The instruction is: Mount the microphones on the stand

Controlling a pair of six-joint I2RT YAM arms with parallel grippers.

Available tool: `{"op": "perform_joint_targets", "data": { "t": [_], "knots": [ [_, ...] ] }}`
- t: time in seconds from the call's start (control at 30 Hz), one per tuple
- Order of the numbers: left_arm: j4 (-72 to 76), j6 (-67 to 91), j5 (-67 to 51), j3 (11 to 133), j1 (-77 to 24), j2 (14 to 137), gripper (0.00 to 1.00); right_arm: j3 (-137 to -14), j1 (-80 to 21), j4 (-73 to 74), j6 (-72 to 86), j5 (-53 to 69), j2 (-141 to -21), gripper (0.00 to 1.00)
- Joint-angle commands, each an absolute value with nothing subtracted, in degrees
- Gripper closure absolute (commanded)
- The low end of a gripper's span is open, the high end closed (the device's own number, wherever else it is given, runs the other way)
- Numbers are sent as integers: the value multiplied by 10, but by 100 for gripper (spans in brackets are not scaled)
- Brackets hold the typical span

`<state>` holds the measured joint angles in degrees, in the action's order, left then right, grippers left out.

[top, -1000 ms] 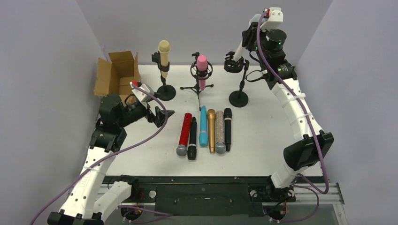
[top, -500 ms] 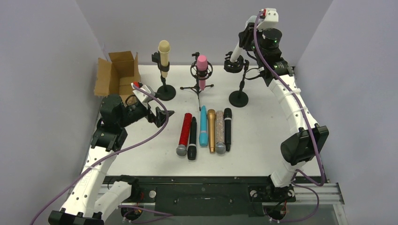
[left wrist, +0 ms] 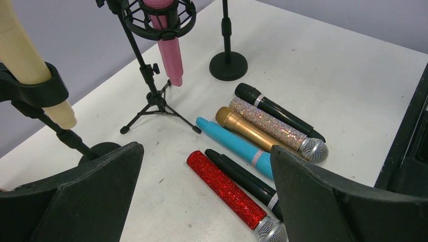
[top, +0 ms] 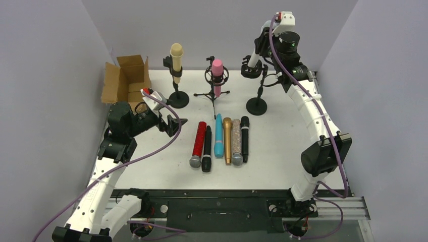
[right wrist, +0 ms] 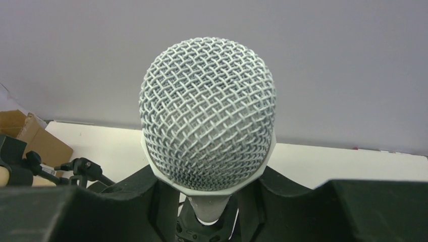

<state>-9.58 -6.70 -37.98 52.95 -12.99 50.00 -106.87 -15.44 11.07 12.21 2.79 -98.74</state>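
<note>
My right gripper (top: 261,48) is shut on the white microphone (top: 254,58) with the grey mesh head (right wrist: 208,113). Its lower end sits in the black clip (top: 251,70) of the right stand (top: 256,106); my right gripper (right wrist: 208,201) grips the shaft below the head. The cream microphone (top: 176,59) and the pink microphone (top: 217,70) are in their stands. Red (left wrist: 227,189), black (left wrist: 242,174), teal (left wrist: 234,142), gold (left wrist: 247,130), glittery silver (left wrist: 272,125) and black (left wrist: 275,108) microphones lie side by side. My left gripper (top: 174,126) is open and empty, just left of the row.
An open cardboard box (top: 123,80) stands at the back left, behind my left arm. The tripod legs (top: 212,95) of the pink microphone's stand spread just behind the row. Grey walls close in the table on three sides.
My right wrist has moved down and to the left with the white microphone, whose lower end has stayed at the right stand's clip. The left arm has not moved.
</note>
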Motion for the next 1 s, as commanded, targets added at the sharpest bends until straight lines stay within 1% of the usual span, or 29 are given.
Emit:
{"op": "perform_joint_targets", "data": {
  "t": [0.0, 0.43, 0.63, 0.73, 0.77, 0.8, 0.83, 0.87, 0.9, 0.93, 0.97],
  "knots": [
    [-64, -69, -378, 526, -126, 491, 4, -1060, -165, 102, 103, 22, -998, 100],
    [-66, -71, -372, 522, -125, 484, 4, -1048, -167, 96, 115, 37, -1000, 100],
    [-65, -71, -369, 523, -125, 483, 4, -1060, -167, 131, 107, 37, -1016, 100],
    [-71, -67, -365, 527, -124, 486, 4, -1045, -170, 132, 98, 31, -1014, 99],
    [-77, -68, -363, 529, -124, 488, 4, -1040, -172, 133, 93, 27, -1012, 98],
    [-79, -67, -361, 530, -123, 490, 4, -1038, -176, 134, 87, 18, -1011, 91],
    [-84, -67, -356, 532, -123, 494, 4, -1039, -177, 141, 85, 14, -1012, 87],
    [-87, -65, -354, 533, -121, 498, 4, -1039, -178, 143, 83, 9, -1012, 76],
    [-88, -64, -348, 536, -119, 500, 4, -1038, -178, 147, 83, 8, -1011, 70],
    [-89, -58, -346, 537, -116, 504, 4, -1037, -178, 147, 87, 4, -1008, 59],
    [-87, -51, -343, 537, -113, 507, 4, -1031, -177, 145, 90, 3, -1006, 54]
  ]
}}
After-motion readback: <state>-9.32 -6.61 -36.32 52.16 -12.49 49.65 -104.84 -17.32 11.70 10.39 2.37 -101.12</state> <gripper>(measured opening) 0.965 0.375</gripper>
